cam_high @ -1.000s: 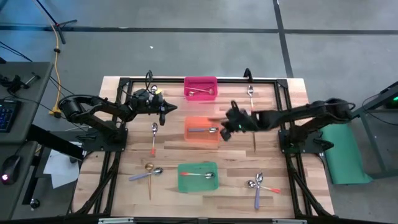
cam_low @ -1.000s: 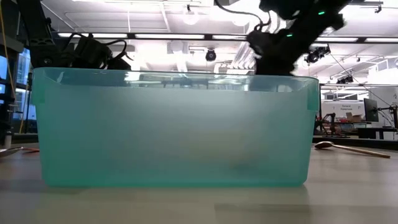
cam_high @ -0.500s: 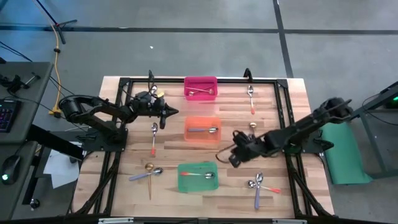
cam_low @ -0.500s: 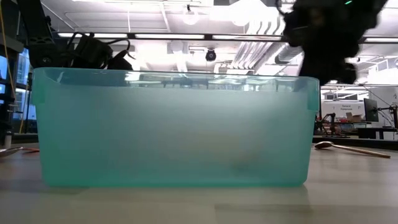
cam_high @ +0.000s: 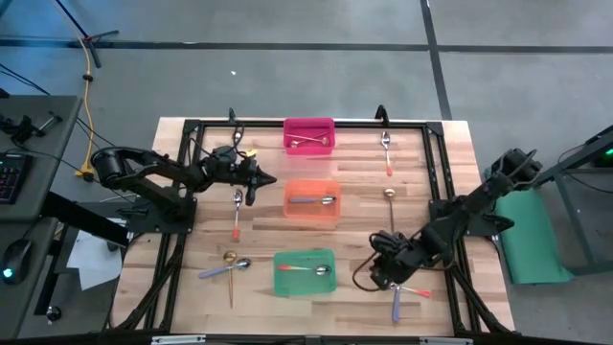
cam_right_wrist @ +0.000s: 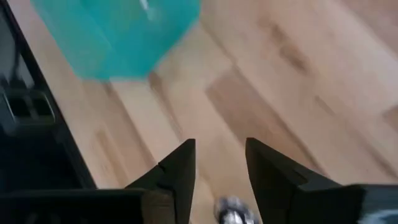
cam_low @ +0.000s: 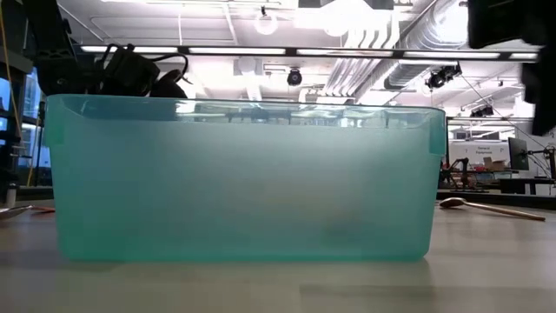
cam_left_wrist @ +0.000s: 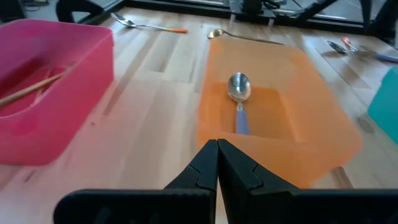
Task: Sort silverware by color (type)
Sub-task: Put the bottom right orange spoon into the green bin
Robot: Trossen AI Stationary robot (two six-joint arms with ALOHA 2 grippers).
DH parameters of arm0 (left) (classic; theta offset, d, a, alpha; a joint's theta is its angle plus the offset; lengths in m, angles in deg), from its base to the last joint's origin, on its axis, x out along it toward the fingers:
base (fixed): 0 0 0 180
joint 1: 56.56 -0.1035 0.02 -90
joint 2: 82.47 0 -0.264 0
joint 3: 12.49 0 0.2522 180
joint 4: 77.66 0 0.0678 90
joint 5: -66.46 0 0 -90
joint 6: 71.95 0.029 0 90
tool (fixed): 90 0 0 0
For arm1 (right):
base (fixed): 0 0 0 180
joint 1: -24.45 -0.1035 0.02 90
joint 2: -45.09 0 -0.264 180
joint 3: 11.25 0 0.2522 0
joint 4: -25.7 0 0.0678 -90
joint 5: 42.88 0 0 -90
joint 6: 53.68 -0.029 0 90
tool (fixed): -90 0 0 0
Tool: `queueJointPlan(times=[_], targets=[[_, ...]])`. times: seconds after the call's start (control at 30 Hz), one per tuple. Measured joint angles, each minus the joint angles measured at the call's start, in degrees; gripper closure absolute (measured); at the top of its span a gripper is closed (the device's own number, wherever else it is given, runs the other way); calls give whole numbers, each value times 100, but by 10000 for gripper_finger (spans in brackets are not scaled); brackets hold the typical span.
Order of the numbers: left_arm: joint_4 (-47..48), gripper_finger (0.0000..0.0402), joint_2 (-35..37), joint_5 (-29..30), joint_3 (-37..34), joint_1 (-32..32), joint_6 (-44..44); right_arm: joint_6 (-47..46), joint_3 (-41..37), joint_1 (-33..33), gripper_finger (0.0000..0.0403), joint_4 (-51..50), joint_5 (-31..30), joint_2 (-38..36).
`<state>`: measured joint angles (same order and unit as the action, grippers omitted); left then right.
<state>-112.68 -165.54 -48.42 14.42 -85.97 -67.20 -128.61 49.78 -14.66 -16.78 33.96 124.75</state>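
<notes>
**Right arm swung down to the spoon pile beside the green bin**

The green bin [cam_high: 305, 273] is taken as the landmark. Up and to its left, the left gripper [cam_high: 257, 178] is held over the table with its fingers [cam_left_wrist: 217, 163] pressed together on nothing; it has barely shifted over the last second. Just below it a red-handled spoon [cam_high: 237, 212] is left lying, and left of the bin a gold spoon [cam_high: 230, 272] and a purple-handled one [cam_high: 223, 269] are crossed on the wood.

Inside the bin one red-handled spoon [cam_high: 307, 269] is seen. Directly above, a purple-handled spoon [cam_left_wrist: 237, 99] is held in the orange bin [cam_high: 312, 199], and a gold one [cam_high: 308, 143] in the pink bin [cam_high: 309, 135] beyond.

The right gripper [cam_high: 387, 272], a second ago beside the orange bin, has been carried down to the green bin's right, its fingers [cam_right_wrist: 176, 171] spread and empty. It is now placed next to the pile [cam_high: 400, 284] of unsorted spoons, so another pick is judged to be starting. Further up on that side, a gold spoon [cam_high: 390, 202] and a red-handled one [cam_high: 386, 151] remain loose.

No writing or brand can be read.
</notes>
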Motion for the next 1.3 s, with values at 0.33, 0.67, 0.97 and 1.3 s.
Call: queueJointPlan(times=[0.33,0.67,0.97,1.3], targets=[[78,401,-2,17,0,346,2,193,1254,-646,276,-1582,470,920],[125,401,-2,426,0,628,92,394,1696,-944,276,-1813,1053,2068],[149,401,-2,654,0,894,45,466,1627,-938,276,-1809,1044,2240],[277,401,-2,793,0,1118,-2,288,1154,-888,276,-1599,1067,2242]])
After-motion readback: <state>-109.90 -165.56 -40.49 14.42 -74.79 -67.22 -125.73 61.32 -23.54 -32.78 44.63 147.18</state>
